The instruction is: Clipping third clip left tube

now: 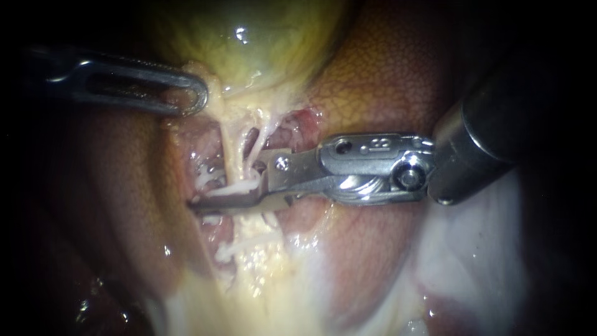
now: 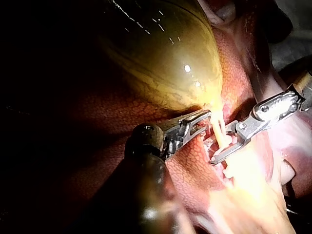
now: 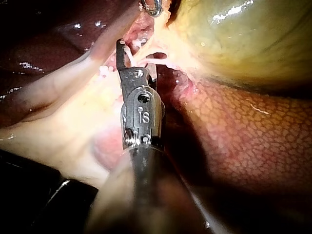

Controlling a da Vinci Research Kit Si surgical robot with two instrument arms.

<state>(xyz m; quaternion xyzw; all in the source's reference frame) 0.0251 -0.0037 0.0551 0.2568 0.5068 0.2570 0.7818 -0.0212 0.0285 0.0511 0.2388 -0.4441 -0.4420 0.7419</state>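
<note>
1. Endoscope view: left instrument (image 1: 198, 96) in from the upper left, jaws closed on pale tissue (image 1: 219, 102) just under the gallbladder (image 1: 261, 43) at top centre. Right instrument (image 1: 227, 185) in from the right edge, over the liver (image 1: 385, 81), reaching to mid-frame. Jaws apart, one above and one below, with the left tube (image 1: 229, 152) running down between them, not yet pinched. White clip (image 1: 231, 251) on the same strand lower down, toward bottom centre.
2. Left wrist view: left instrument (image 2: 207, 114) ahead of its dark shaft, jaw tips together on the pale tissue (image 2: 210, 106) at the gallbladder's (image 2: 165, 53) lower end. Right instrument (image 2: 219, 144) just beyond, jaws spread in a clear gap around the tube (image 2: 218, 132).
3. Right wrist view: right instrument (image 3: 131, 58) pointing toward the gallbladder (image 3: 234, 34), one thin jaw plainly seen, thin tube (image 3: 151, 62) crossing beside it. Cannot tell the gap from here. Left instrument (image 3: 152, 6) tip just ahead, liver (image 3: 243, 136) alongside.
</note>
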